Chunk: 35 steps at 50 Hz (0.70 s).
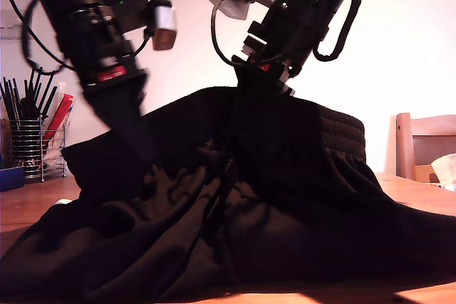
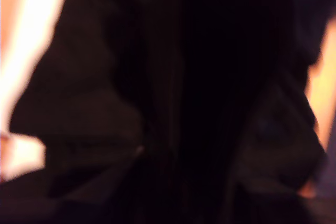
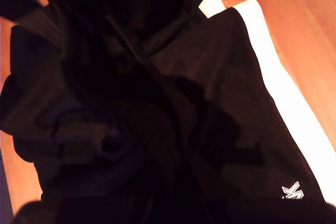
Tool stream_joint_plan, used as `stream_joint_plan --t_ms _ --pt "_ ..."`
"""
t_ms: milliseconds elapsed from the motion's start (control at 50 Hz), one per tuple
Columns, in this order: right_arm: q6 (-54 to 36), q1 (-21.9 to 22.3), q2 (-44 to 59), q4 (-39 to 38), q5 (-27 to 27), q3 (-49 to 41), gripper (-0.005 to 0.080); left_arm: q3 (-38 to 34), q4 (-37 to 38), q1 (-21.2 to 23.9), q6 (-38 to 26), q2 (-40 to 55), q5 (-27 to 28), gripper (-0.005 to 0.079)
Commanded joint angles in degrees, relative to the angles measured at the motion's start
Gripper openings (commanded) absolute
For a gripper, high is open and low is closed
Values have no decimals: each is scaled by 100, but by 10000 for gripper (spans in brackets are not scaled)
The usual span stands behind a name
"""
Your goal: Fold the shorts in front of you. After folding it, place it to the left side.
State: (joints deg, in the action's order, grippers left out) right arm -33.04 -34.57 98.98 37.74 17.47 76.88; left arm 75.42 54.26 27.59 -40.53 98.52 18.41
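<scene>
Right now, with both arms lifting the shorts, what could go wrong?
1. The shorts hang bunched and creased between the two arms, so the fold may come out uneven.
2. Black cloth fills both wrist views and hides both end effectors; a slipping hold might go unnoticed.
3. The wire holder of utensils stands close on the exterior view's left; moving the shorts that way could knock it.

Pale wall (image 1: 399,48), wooden table (image 1: 420,197), chair back (image 1: 426,140) at exterior view's right, possibly wire holder (image 1: 28,149) opposite.
</scene>
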Motion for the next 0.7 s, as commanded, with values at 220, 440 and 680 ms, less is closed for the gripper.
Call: stream_joint_plan --t_ms 220,440,680 --pt "-153 138 -26 -103 -50 48 -11 457 455 7 -149 -35 -1043 -20" --pt "-157 175 -26 -72 -376 48 -11 986 603 -7 -142 -39 -1357 -20" --pt "-256 175 -26 -153 -654 50 -11 994 553 -7 -149 -39 -1718 -20"
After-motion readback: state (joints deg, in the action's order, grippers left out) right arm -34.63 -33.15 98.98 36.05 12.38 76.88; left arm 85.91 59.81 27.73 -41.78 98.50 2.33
